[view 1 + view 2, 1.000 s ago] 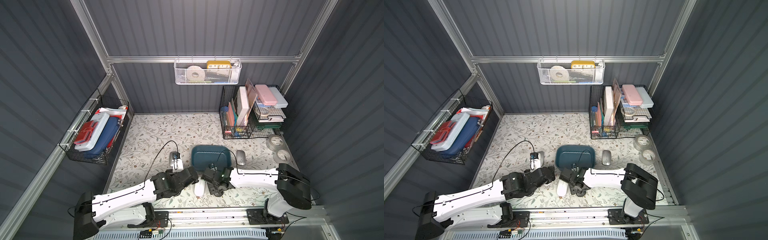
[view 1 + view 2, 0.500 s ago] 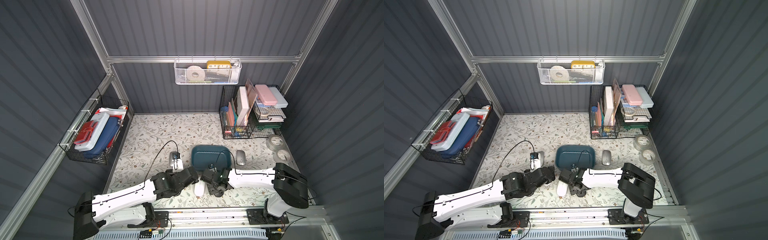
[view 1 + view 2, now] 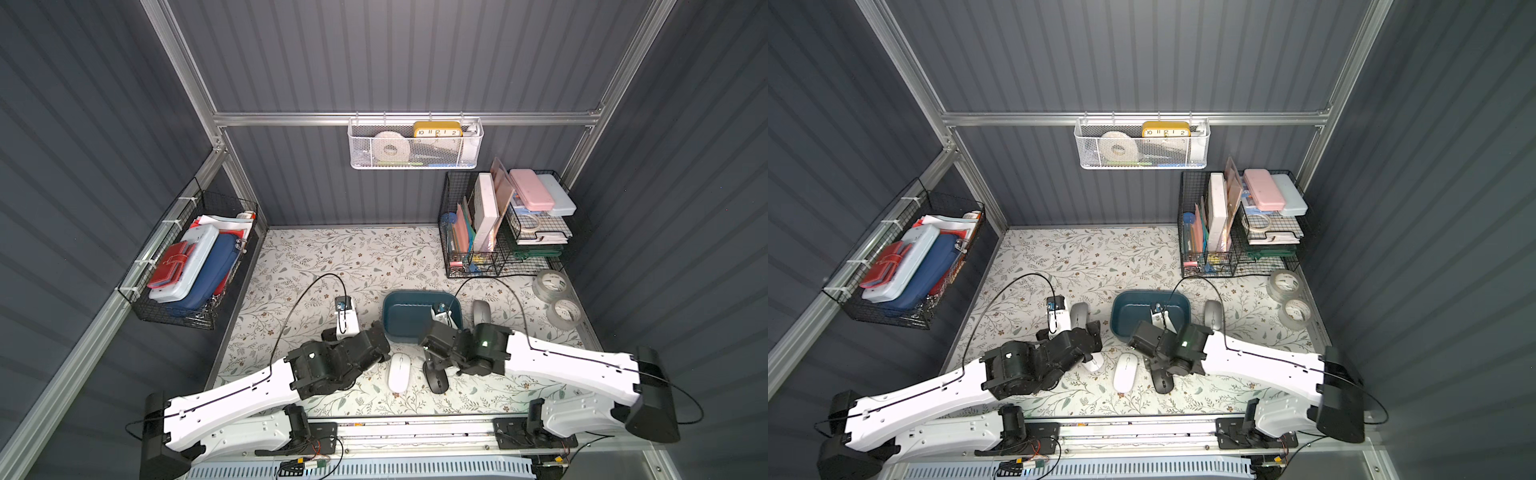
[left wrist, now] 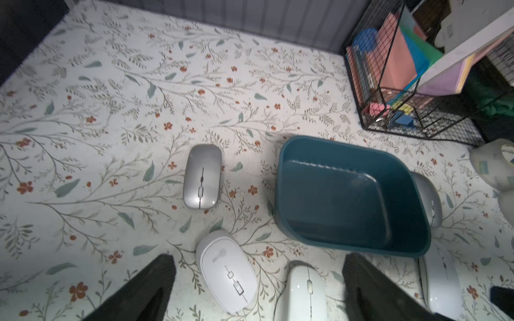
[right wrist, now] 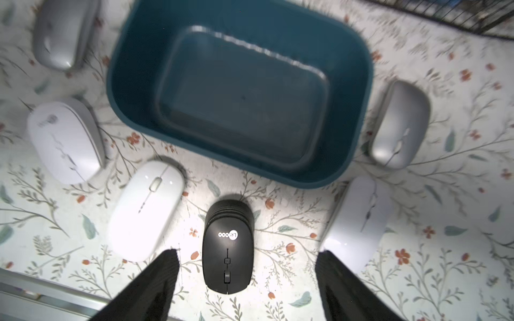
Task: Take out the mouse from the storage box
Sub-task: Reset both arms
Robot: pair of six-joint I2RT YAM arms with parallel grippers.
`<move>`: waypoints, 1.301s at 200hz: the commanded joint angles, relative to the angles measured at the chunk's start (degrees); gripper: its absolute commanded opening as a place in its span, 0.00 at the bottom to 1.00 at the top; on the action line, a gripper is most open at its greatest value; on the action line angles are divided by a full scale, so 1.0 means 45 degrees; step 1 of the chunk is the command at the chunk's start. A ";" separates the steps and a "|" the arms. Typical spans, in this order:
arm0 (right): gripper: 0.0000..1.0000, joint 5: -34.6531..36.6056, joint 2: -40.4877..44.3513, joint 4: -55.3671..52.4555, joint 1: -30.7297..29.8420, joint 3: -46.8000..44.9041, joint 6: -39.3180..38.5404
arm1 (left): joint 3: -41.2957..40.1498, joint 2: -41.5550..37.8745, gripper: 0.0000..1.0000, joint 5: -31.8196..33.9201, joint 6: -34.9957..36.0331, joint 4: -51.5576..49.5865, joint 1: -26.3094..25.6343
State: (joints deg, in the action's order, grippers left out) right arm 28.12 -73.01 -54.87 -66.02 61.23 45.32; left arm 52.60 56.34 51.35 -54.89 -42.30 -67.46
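Right wrist view: my right gripper (image 5: 247, 254) has just spread, leaving the black oval mouse (image 5: 228, 244) lying just outside the empty shallow dark-teal plastic storage box (image 5: 242, 94). Left wrist view: my left gripper (image 4: 258, 258) hangs spread, empty; removal looks done.

Six mice (image 5: 227, 247), one storage box (image 5: 133, 83), two tape rolls (image 3: 540, 291).

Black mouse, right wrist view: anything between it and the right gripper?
Nothing visible. The black mouse lies on the floral mat between the right gripper's open fingers, touching neither; the nearest white mouse lies outside them.
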 commanded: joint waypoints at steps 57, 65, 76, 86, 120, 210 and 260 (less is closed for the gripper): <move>0.99 0.4319 0.3713 0.2848 0.0432 -0.1360 -0.1981 | 0.0121 -0.0093 0.99 0.3895 0.4108 0.2534 0.0041; 0.99 0.4576 0.3816 0.3117 0.0654 -0.1528 -0.2024 | 0.0110 0.0024 0.99 0.4554 0.3932 0.2395 0.0048; 0.99 0.4946 0.3929 0.3704 0.1014 -0.1824 -0.2421 | 0.0166 0.0275 0.99 0.5358 0.3452 0.1946 0.0185; 0.99 0.5160 0.3996 0.4132 0.1532 -0.2025 -0.2644 | 0.0191 0.0581 0.99 0.5764 0.3133 0.1669 0.0599; 0.99 0.2709 0.3673 0.5737 0.4787 -0.2386 -0.4186 | -0.0737 0.1160 0.99 0.1224 0.7085 0.6028 0.4354; 0.99 0.2987 0.1674 0.9474 0.9241 -0.3141 -0.6950 | -0.2610 0.4865 0.99 -0.2799 1.1774 1.3417 0.9771; 0.99 0.3441 0.1549 1.2130 1.1303 -0.5032 -0.7471 | -0.3677 0.6122 0.99 -0.3989 1.2696 1.5763 1.2114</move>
State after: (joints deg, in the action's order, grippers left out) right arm 42.39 -65.78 -8.45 -18.20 42.50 14.11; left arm 40.47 82.61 37.71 -3.70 17.52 -15.16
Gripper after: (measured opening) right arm 0.989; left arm 0.994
